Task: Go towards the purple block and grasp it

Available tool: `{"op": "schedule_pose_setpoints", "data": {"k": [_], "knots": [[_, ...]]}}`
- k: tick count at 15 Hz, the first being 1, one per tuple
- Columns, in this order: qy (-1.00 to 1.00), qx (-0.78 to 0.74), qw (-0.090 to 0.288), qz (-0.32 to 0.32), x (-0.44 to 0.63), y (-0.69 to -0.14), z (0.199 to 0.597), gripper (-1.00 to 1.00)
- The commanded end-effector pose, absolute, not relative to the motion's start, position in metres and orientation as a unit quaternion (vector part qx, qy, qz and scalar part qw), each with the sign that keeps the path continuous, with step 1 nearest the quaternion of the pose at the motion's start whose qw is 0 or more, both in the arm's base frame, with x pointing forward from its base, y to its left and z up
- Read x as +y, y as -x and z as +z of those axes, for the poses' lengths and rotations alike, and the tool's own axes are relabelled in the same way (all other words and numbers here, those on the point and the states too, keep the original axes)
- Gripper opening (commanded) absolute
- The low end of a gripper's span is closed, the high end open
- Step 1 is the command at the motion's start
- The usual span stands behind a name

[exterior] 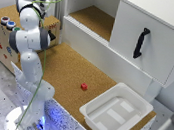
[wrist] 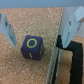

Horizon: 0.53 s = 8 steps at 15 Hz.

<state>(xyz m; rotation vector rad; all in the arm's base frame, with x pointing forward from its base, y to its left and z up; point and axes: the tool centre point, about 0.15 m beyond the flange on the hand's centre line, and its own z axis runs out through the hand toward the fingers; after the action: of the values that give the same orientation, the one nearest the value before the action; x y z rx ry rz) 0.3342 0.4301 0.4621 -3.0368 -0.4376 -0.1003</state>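
1 purple block [wrist: 31, 47] on top of wooden box, between the spread fingers | gripper [wrist: 36, 32] released, holding nothing | step: final approach | next: descend straight, centre the block, then close | red block [exterior: 84, 86] well apart

1. The white, glossy, rounded-segment robot arm [exterior: 30, 44] was built of bulbous links joined by dark grey bands at the joints.
2. A thin yellow-green cable [exterior: 44, 50] ran loosely down alongside the links from top to base.
3. The round white base [exterior: 16, 123] carried a blue glow beside it.
4. In the wrist view, the pale grey metal claw [wrist: 35, 30] showed two slim, tapering fingers [wrist: 7, 31] with dark inner edges.
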Motion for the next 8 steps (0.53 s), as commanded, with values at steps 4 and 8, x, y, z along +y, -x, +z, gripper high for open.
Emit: {"op": "schedule_pose_setpoints", "data": {"k": [4,8], "knots": [[0.987,-0.156,-0.022,-0.012,0.454,-0.341,0.439,1.00],[0.985,-0.166,-0.032,-0.034,0.455,-0.336,0.430,1.00]]}}
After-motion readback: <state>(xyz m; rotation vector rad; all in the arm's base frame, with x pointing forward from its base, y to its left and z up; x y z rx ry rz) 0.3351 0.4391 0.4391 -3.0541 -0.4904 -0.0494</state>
